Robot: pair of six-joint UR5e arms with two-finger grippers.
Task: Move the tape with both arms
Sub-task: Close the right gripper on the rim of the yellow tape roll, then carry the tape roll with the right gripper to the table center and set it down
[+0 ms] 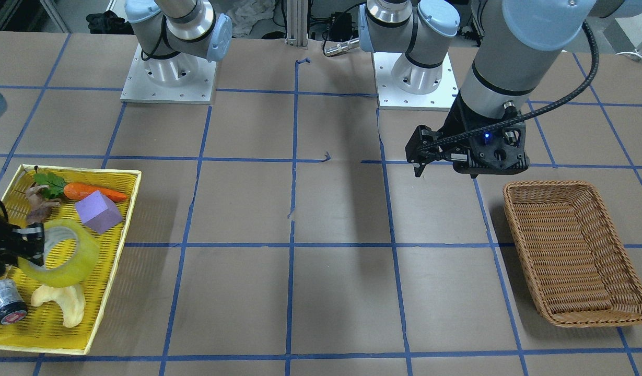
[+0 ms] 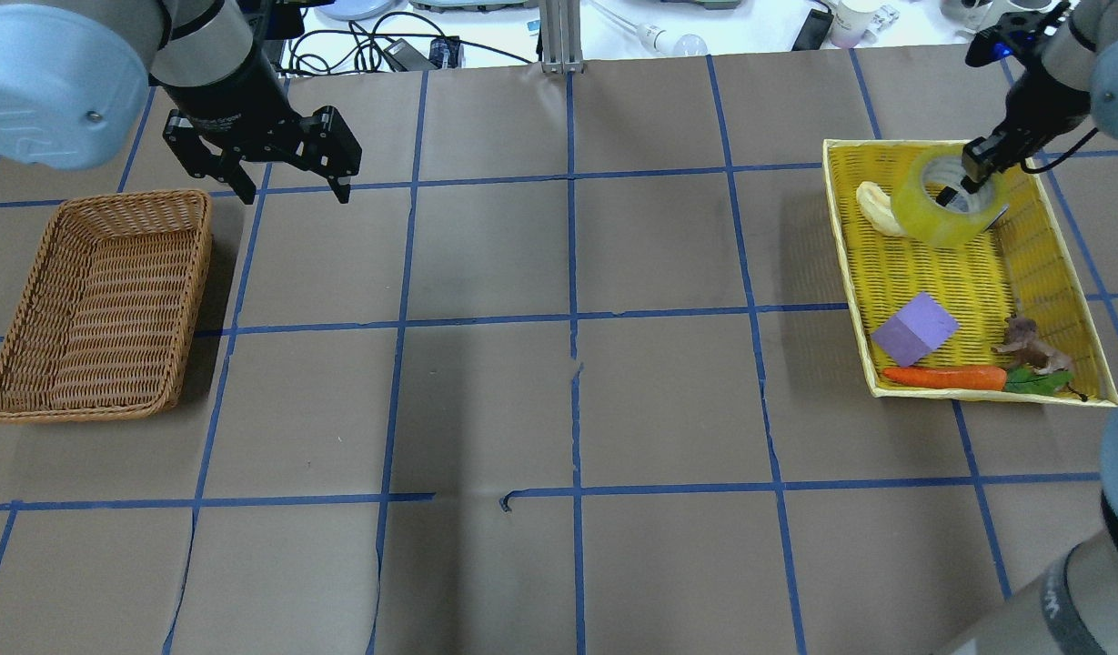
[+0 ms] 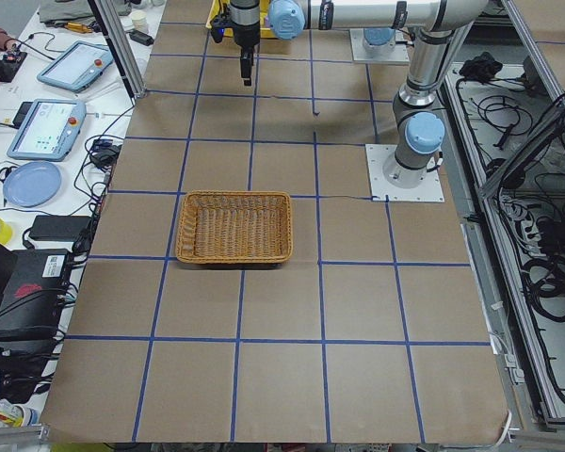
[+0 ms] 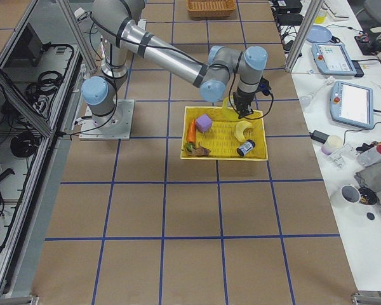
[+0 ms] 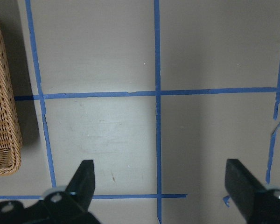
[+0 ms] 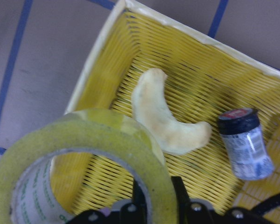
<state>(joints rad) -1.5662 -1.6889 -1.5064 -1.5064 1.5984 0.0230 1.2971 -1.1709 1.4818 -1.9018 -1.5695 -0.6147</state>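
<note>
Upper right in the overhead view, the right gripper (image 2: 966,180) clamped its jaws on the tape (image 2: 927,216) above the yellow tray (image 2: 941,273). Upper left, the left gripper (image 2: 295,193) hung beside the wicker basket (image 2: 95,300), jaws apart.

The front-facing camera looks steeply down from across the table (image 1: 341,219), with the arm bases (image 1: 168,73) along its top edge, the yellow tray (image 1: 49,326) at lower left and the wicker basket (image 1: 561,235) at right. The overhead camera looks forward from behind the robot and mirrors this: basket left, tray right. The left-end camera sits high and far, looking along the table, basket nearest. The right-end camera looks from the opposite end, tray nearest, basket at the top edge. The left wrist camera looks straight down, close, past the left gripper (image 5: 158,163), catching a basket corner. The right wrist camera hangs very close over the tray, the tape (image 6: 98,135) filling its lower left.
</note>
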